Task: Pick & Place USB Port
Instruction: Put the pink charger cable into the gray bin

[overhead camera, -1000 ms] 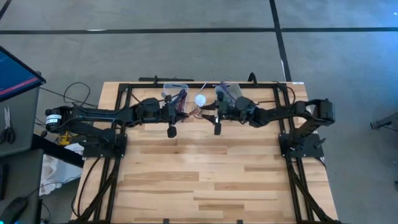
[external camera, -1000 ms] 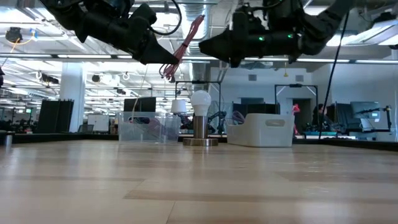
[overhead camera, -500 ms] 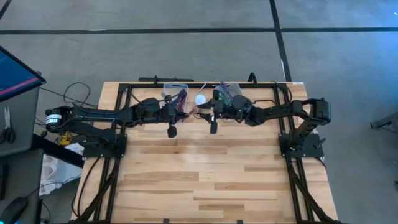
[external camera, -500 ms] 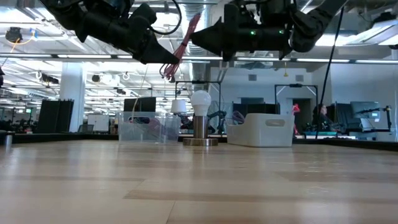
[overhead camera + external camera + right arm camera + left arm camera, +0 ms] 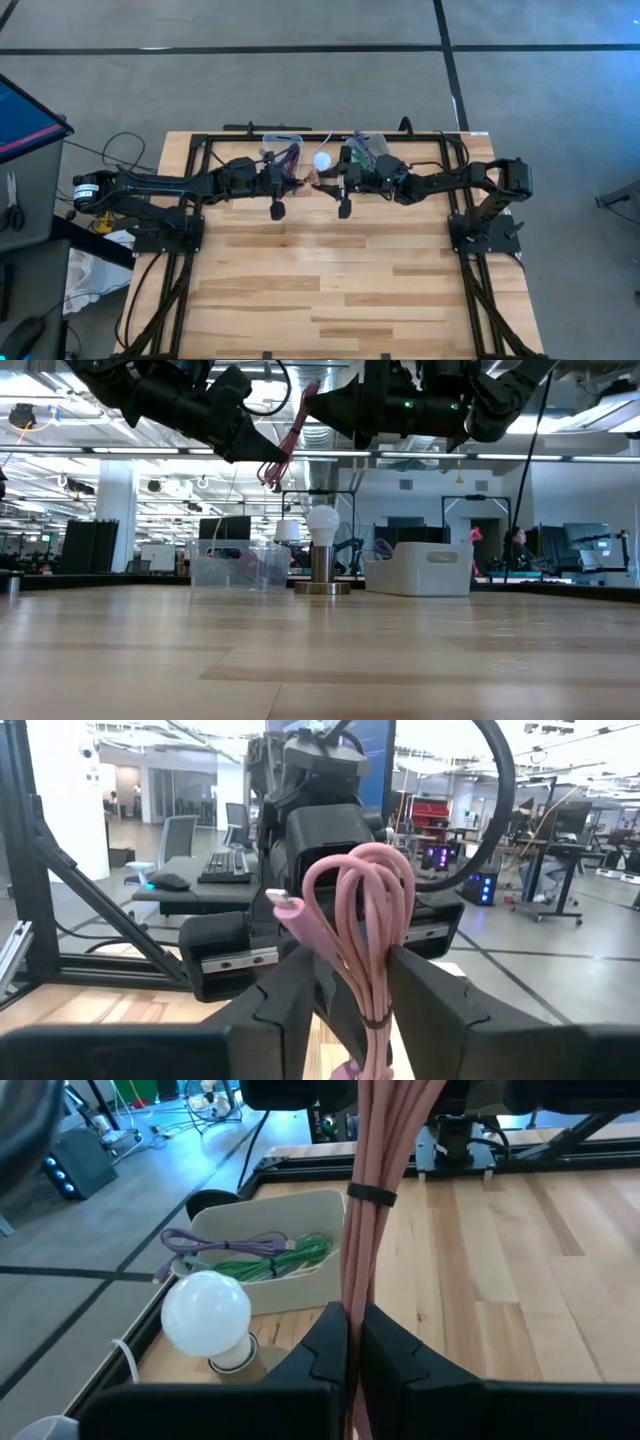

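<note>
I've got the left gripper (image 5: 352, 1342) clamped tight on the pink USB cable (image 5: 370, 1190); the bundle, tied with a dark band, rises straight from between the closed fingers (image 5: 318, 1352). In the high view the left gripper (image 5: 290, 177) sits just to the left of the light bulb (image 5: 322, 160), up at the table's (image 5: 330, 290) far edge. The right gripper (image 5: 322, 183) is coming in from the bulb's other side, nose to nose with the left one. On my right wrist feed, its fingers (image 5: 285, 990) stand spread on either side of the cable's looped end (image 5: 362, 935), partly open and closing in on it. A silver plug tip (image 5: 281, 899) pokes out of the loops there.

From the low view the cable (image 5: 288, 442) hangs in the air above the light bulb (image 5: 322, 520), well off the table. The clear bin (image 5: 235, 567) is left of the bulb, the white bin (image 5: 422, 568) right of it. The left wrist feed shows purple and green cables (image 5: 255, 1252) lying in the white bin (image 5: 300, 1285), right beside the bulb (image 5: 206, 1312).
</note>
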Robot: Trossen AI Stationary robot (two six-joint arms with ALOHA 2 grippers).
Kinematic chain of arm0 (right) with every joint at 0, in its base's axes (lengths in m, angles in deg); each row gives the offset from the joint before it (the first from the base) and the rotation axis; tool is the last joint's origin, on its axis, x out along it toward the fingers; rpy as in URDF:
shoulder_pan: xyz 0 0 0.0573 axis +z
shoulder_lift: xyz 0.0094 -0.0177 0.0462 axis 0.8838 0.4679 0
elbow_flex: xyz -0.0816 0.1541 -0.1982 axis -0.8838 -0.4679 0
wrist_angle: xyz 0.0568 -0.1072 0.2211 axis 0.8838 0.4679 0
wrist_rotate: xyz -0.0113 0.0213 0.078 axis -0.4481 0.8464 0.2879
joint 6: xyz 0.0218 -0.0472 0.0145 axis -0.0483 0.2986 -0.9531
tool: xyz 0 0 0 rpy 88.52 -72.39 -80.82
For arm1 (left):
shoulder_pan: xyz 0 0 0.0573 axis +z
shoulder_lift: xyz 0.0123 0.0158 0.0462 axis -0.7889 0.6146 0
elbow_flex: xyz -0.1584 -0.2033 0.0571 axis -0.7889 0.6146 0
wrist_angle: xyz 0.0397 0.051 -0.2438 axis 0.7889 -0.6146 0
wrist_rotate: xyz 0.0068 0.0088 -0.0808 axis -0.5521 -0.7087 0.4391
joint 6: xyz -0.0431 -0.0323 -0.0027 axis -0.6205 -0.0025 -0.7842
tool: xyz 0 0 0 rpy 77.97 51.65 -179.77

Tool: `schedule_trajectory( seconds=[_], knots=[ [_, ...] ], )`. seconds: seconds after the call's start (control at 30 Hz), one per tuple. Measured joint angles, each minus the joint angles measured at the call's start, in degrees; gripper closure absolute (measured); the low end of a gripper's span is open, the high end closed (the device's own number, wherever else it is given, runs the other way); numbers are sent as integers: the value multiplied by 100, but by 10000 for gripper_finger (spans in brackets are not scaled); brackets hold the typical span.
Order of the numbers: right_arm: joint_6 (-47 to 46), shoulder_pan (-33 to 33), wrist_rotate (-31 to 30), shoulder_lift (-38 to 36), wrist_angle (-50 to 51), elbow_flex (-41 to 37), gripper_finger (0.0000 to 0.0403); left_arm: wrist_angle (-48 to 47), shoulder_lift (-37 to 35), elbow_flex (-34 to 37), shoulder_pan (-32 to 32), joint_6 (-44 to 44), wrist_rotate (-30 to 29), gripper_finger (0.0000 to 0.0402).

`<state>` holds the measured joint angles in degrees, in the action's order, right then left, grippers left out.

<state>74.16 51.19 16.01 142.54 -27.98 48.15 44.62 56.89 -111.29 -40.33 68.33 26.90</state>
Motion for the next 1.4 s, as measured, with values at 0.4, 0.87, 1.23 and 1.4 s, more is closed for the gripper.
schedule_trajectory(
  seconds=[0.4,0.87,1.23,1.4],
  knots=[
    [2,-1,-2,15,-89,0,344,35,0,0,0,-16,44,392],
    [245,-165,-44,20,-94,0,400,53,0,0,4,-20,35,378],
    [-190,-276,109,20,38,8,381,45,7,4,4,4,27,391],
    [-210,-261,109,37,161,0,330,224,0,0,0,7,44,392]
  ],
)
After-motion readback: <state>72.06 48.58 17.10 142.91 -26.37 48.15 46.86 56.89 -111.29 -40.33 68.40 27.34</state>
